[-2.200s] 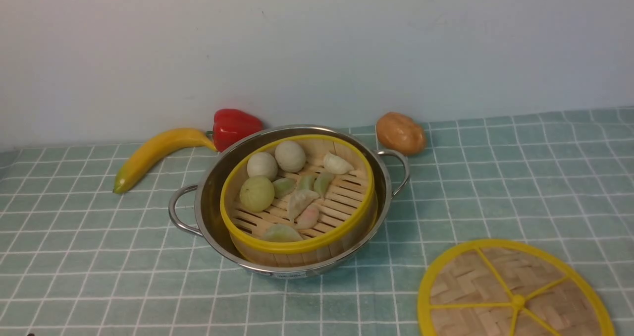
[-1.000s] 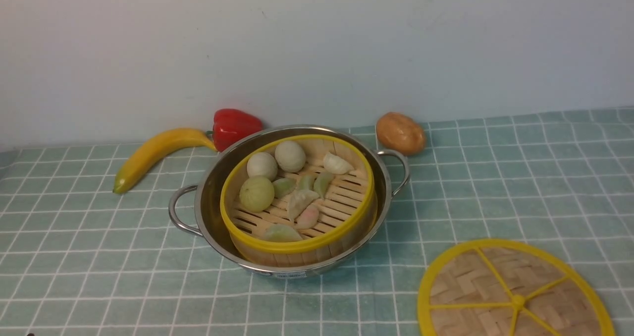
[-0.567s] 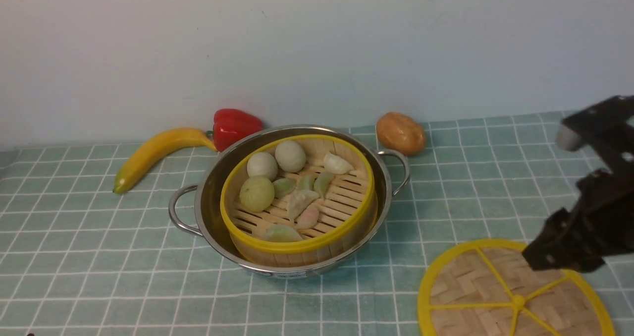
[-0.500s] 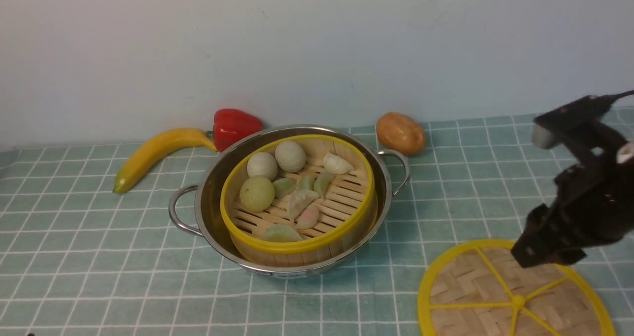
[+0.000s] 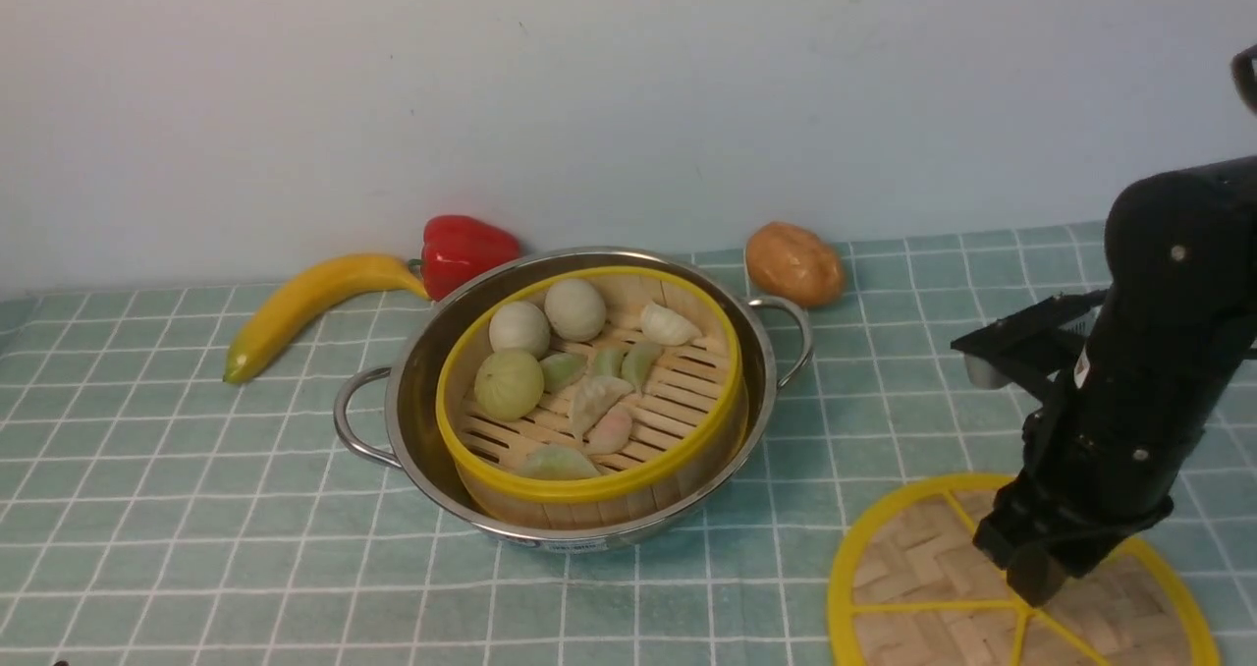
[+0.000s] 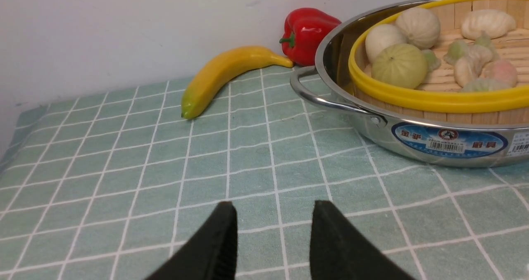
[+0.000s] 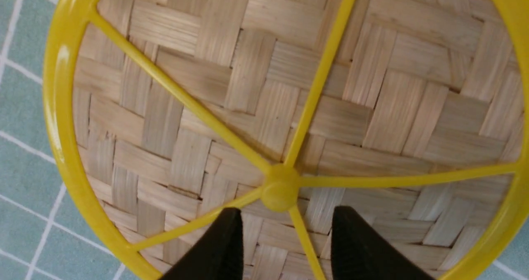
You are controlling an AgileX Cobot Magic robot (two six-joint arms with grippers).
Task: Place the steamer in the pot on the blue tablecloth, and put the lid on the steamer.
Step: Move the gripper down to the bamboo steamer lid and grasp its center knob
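The steamer [image 5: 589,487], a bamboo basket with a yellow rim and toy buns and dumplings, sits inside the steel pot [image 5: 417,376] on the blue tablecloth [image 5: 196,509]. The lid [image 5: 913,568] lies flat on the cloth at the near right. My right gripper [image 5: 1036,573] hangs just above it, open, its fingertips on either side of a yellow spoke beside the hub [image 7: 280,189]. In the left wrist view my left gripper [image 6: 272,214] is open and empty, low over the cloth, short of the pot [image 6: 392,135] and the steamer [image 6: 413,100].
A yellow banana [image 5: 304,303] and a red pepper [image 5: 466,249] lie behind the pot on the left. A brown potato [image 5: 793,263] lies behind it on the right. A pale wall stands close behind them.
My right arm has come in from the right and dropped over the lid, its fingers now near the hub. The pot, the steamer and the lid have not moved.
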